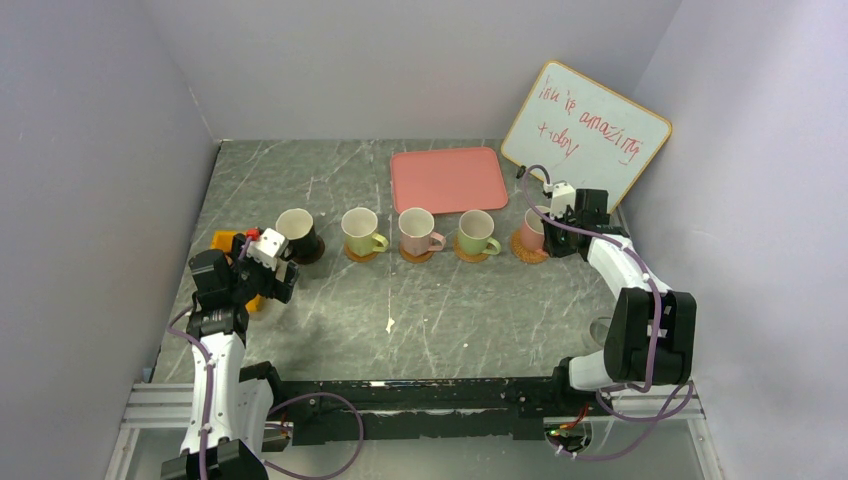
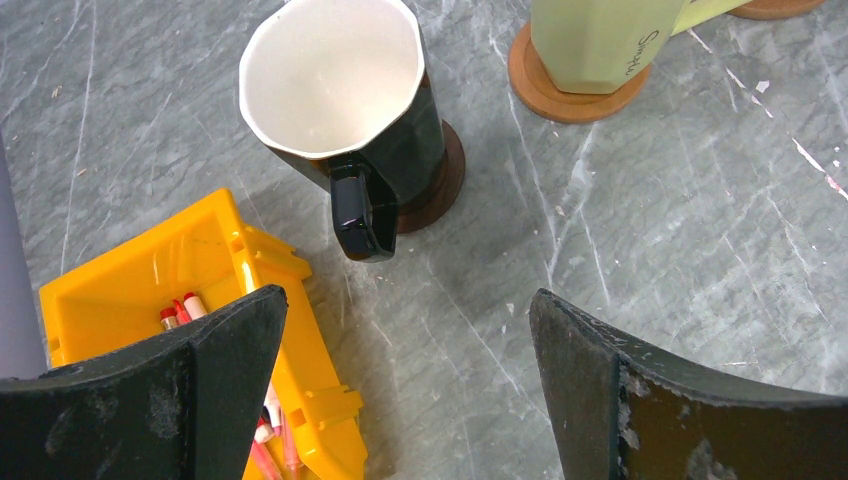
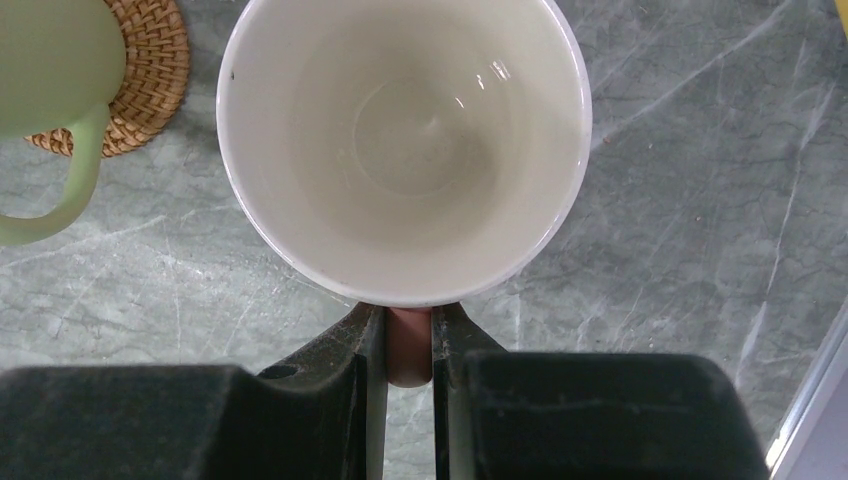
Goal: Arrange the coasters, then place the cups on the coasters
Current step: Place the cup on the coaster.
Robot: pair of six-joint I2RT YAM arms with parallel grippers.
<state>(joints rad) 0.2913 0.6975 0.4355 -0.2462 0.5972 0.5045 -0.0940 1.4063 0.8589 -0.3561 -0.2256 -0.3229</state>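
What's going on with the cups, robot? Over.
Left gripper open, empty, by black cup. Right gripper shut on pink cup by its handle, over last coaster. Other cups on coasters. Nothing blocking.

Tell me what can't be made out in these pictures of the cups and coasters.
- Right wrist view: the pink cup, its handle clamped in the right gripper, hides its coaster; whether it rests there is unclear.
- Left wrist view: a finger of the open left gripper covers part of the yellow bin; the green cup is cut off by the top edge.
- Top view: the white speck is too small to identify.
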